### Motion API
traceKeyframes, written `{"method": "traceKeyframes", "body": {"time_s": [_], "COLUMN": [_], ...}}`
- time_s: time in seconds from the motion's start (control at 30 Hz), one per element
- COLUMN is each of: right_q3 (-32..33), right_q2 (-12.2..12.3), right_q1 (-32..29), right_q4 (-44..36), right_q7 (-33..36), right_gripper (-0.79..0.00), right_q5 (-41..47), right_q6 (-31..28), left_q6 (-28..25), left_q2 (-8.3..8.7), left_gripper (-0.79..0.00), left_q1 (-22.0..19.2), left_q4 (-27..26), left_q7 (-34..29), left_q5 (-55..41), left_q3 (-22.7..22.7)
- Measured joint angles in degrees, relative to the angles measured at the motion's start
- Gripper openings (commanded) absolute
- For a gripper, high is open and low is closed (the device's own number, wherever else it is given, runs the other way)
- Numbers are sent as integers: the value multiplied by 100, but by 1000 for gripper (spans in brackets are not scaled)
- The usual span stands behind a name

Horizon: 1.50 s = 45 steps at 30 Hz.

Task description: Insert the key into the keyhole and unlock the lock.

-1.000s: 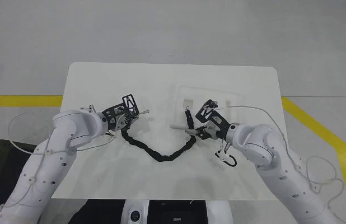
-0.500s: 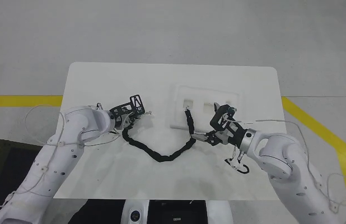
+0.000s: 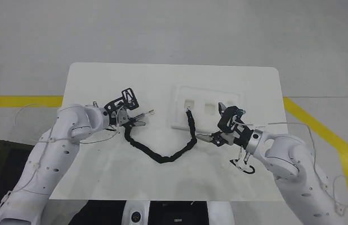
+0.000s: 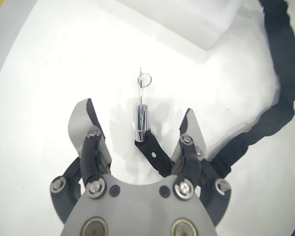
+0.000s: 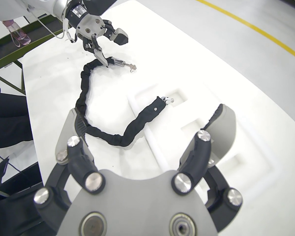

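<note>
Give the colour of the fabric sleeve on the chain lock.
The fabric sleeve is plain black; it shows best in the right wrist view.

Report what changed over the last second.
The right hand rose a little and is open. The left hand opened around the lock, key still in it. The chain and tray lie as before.

— How deep does the key (image 4: 140, 87) sit in the chrome cylinder (image 4: 141, 121)?
— Cannot tell. It stands edge-on, its teeth too thin to read, and anything inside the cylinder is hidden.
— And the black chain sleeve (image 4: 284, 57)?
— The left wrist view's edge cuts it off. In the right wrist view a finger (image 5: 75, 124) of the right tool (image 5: 148, 111) covers a stretch. Its metal tip (image 5: 167, 100) shows clearly in the left wrist view.
</note>
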Motion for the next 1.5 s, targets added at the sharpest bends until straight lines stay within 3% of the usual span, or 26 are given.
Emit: {"method": "traceKeyframes", "body": {"time_s": [0.27, 0.53, 0.87, 1.5], "right_q3": [596, 1480, 2129, 2234], "right_q2": [62, 119, 129, 131], "right_q1": [-257, -663, -750, -703], "right_q4": [241, 373, 511, 559], "right_q7": [-565, -1164, -1540, -1582], "right_gripper": [0, 0, 0, -1], "right_q5": [-246, -453, -1092, -1149], "right_q6": [-114, 168, 1005, 1062], "left_q6": [-5, -113, 5, 0], "left_q2": [127, 179, 225, 228], "left_gripper": [0, 0, 0, -1], "left_q1": [417, 273, 85, 58], "left_q4": [344, 1026, 1465, 1494], "left_q7": [1650, 2841, 3171, 3139], "left_q5": [-115, 88, 339, 307], "left_q3": [-1079, -1642, -1953, -1959]}}
